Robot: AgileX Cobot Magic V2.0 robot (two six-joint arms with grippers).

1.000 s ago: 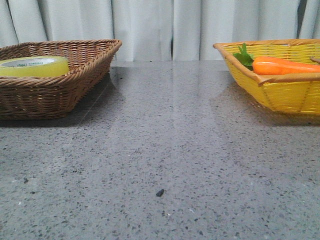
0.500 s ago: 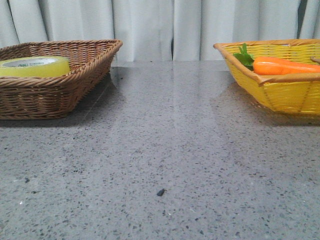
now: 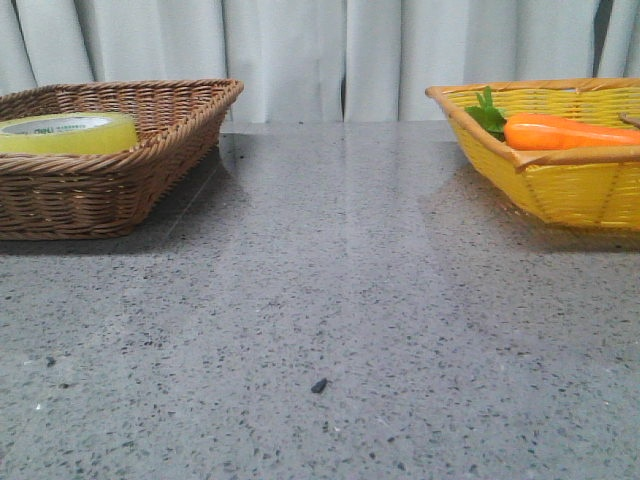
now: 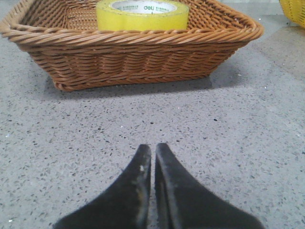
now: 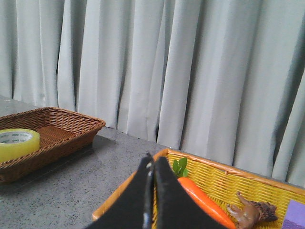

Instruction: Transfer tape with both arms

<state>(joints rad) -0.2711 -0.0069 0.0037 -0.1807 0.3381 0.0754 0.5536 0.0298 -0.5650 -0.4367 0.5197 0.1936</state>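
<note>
Tape (image 3: 68,132) half-hidden behind brown basket (image 3: 150,160) rim; both jaws pressed together, empty.

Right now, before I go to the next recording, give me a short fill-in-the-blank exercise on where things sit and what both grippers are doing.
1. The tape lies inside the ____ basket.
2. The carrot lies in the ____ basket.
3. The left gripper is ____, holding nothing.
4. The right gripper is in front of the basket that holds the ____.

Missing words: brown; yellow; shut; carrot
</note>
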